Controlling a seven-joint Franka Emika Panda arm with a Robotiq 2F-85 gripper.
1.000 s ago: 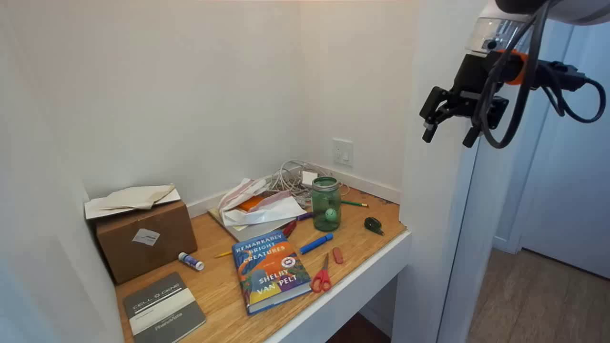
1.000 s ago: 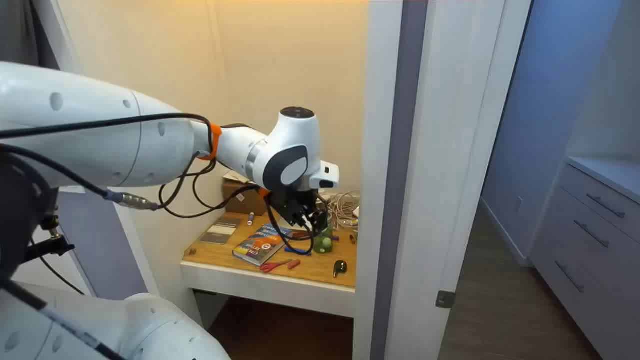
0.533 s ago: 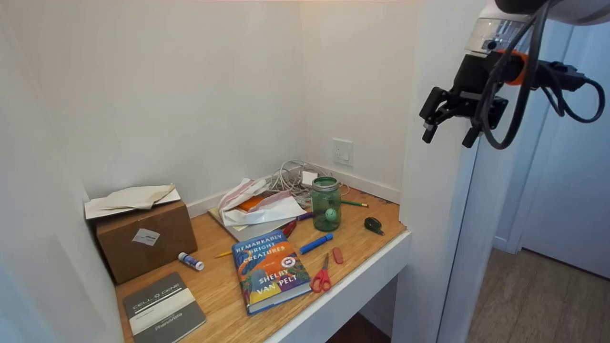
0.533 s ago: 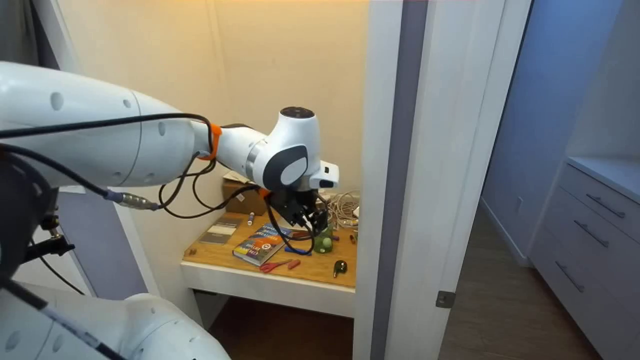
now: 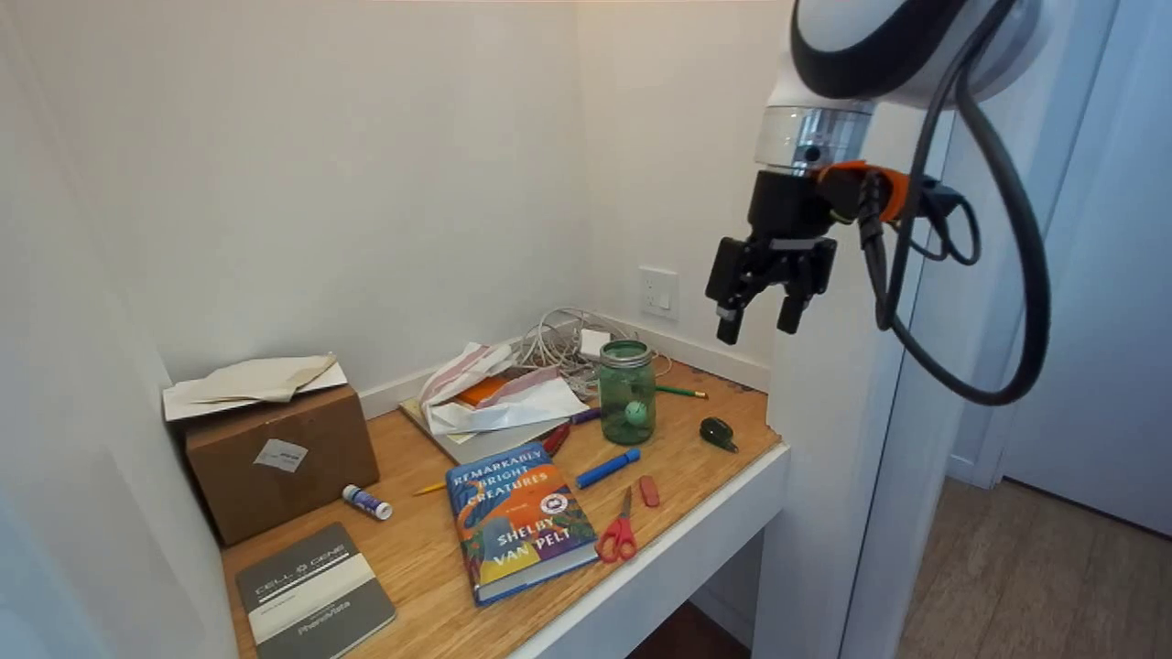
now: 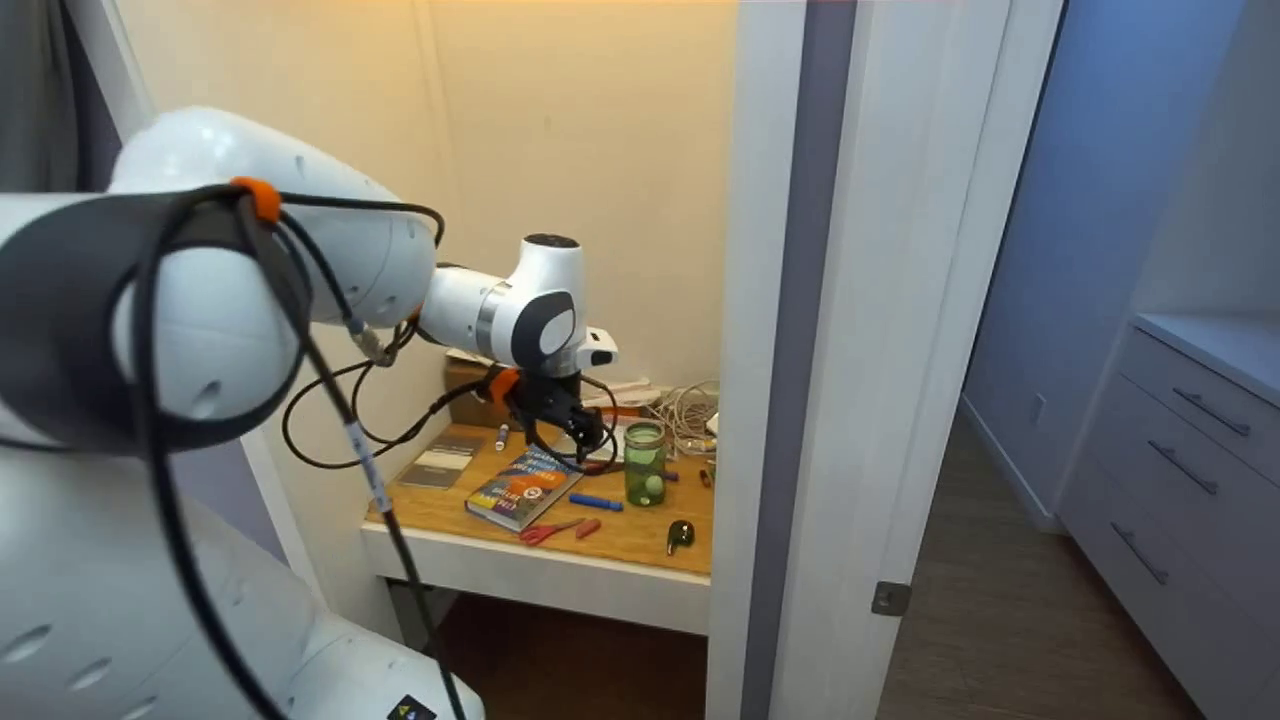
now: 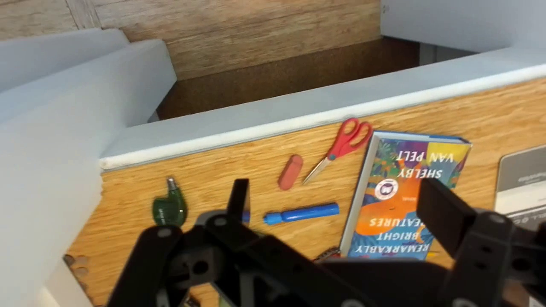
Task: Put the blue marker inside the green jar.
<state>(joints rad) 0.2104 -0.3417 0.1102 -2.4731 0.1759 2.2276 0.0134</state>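
Observation:
The blue marker point(image 5: 607, 468) lies flat on the wooden desk between the book and the jar; it also shows in an exterior view point(image 6: 596, 502) and in the wrist view point(image 7: 303, 212). The green jar point(image 5: 626, 380) stands upright and uncapped behind the marker, with a pale green ball inside; it also shows in an exterior view point(image 6: 644, 450). In the wrist view the jar is almost wholly hidden behind the gripper. My gripper point(image 5: 758, 329) is open and empty, high above the desk. In the wrist view the marker shows between the open fingers point(image 7: 335, 200), well below them.
A book point(image 5: 517, 522), red scissors point(image 5: 618, 540) and a reddish eraser point(image 5: 648, 491) lie near the marker. A green tape dispenser point(image 5: 718, 433) lies right of the jar. Cables point(image 5: 558, 343) and papers are behind. A cardboard box point(image 5: 279, 467) stands at left. A white wall post point(image 5: 824, 439) bounds the desk.
My gripper has moved left and lower in an exterior view, closer to the desk, and its tilt is now more upright. It stays open. The marker, jar and other desk things have not moved.

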